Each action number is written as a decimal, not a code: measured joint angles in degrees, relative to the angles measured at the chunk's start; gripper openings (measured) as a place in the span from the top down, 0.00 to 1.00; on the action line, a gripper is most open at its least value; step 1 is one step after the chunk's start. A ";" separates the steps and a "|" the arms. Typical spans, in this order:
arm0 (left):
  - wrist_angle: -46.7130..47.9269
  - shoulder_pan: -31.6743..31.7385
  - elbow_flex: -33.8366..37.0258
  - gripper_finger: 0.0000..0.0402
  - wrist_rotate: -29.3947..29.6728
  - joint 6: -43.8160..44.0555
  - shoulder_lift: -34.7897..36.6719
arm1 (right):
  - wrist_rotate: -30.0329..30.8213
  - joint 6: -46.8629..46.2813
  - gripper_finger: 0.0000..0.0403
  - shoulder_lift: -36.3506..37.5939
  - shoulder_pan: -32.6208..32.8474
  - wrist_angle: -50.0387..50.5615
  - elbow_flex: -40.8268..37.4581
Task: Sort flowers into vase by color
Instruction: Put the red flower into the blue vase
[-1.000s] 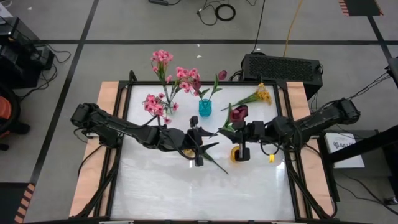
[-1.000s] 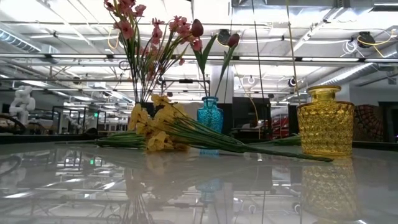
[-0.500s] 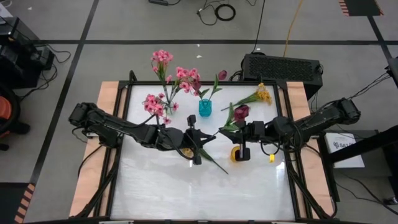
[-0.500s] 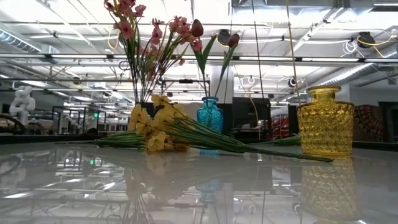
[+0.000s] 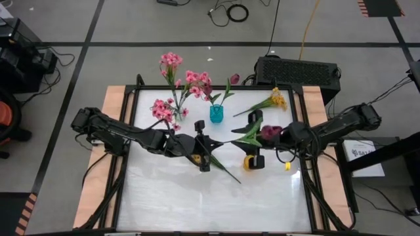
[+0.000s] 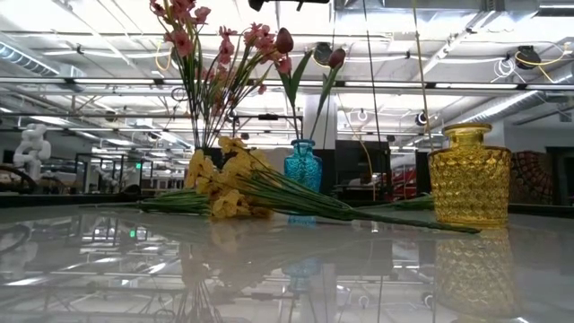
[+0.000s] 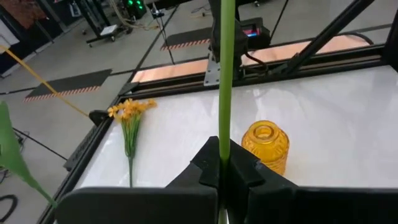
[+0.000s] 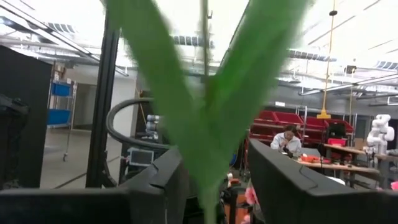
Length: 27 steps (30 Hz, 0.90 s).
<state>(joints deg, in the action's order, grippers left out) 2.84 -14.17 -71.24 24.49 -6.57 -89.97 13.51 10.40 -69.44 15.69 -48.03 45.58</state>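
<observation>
**Left gripper closed on a flower stem above the table**

In the high view the left gripper [image 5: 205, 152] is seen near the table's [image 5: 216, 196] middle, and a green stem [image 5: 220, 165] runs out from it across the white surface. Only the left wrist view shows the grasp: the fingers [image 7: 208, 169] are pressed together on that stem [image 7: 226, 74], with the yellow vase [image 7: 265, 144] and a loose yellow spray [image 7: 129, 117] lying beyond.

The right gripper [image 5: 254, 135] is placed just above the yellow vase [image 5: 251, 162], part open around a dark magenta flower [image 5: 269, 132]. In the right wrist view its fingers [image 8: 283, 171] are seen narrowly set around blurred green leaves [image 8: 208, 93]; the bloom is not shown there.

The low view shows neither gripper clearly, but does show a yellow spray [image 6: 229, 184] lying flat, pink flowers [image 6: 211, 54] upright in a rear vase, and tulip-like buds in the blue vase [image 6: 303, 166].
</observation>
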 joint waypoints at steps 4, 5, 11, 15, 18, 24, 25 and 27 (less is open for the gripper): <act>-0.09 -0.02 0.00 0.99 0.02 -0.02 0.00 | -0.04 1.13 0.65 1.36 0.29 2.24 0.00; -0.28 -0.02 0.00 0.99 0.02 -0.04 0.00 | -0.04 1.20 0.66 1.70 0.40 2.88 0.00; -1.45 -0.04 0.00 0.99 0.04 -0.18 0.00 | -0.12 1.22 0.75 2.19 0.52 4.99 0.02; -1.47 -0.04 0.00 0.99 0.04 -0.19 0.00 | -0.13 1.39 0.77 2.19 0.52 5.01 0.02; -1.47 -0.04 0.00 0.99 0.04 -0.19 0.00 | -0.13 2.17 0.77 2.20 0.52 5.05 0.02; -1.37 -0.04 0.00 0.99 0.04 -0.17 0.28 | -0.16 3.49 0.77 2.28 0.52 6.29 0.04; -1.41 -0.04 0.00 0.99 0.04 -0.15 0.46 | -0.16 3.79 0.77 2.28 0.52 6.35 0.04; -1.66 -0.04 0.00 0.99 0.07 -0.15 0.66 | -0.17 3.82 0.77 2.28 0.52 6.32 0.04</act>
<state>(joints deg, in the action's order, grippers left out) 1.18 -14.22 -71.24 24.56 -6.72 -89.31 13.34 14.22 -67.16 16.21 -41.71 45.63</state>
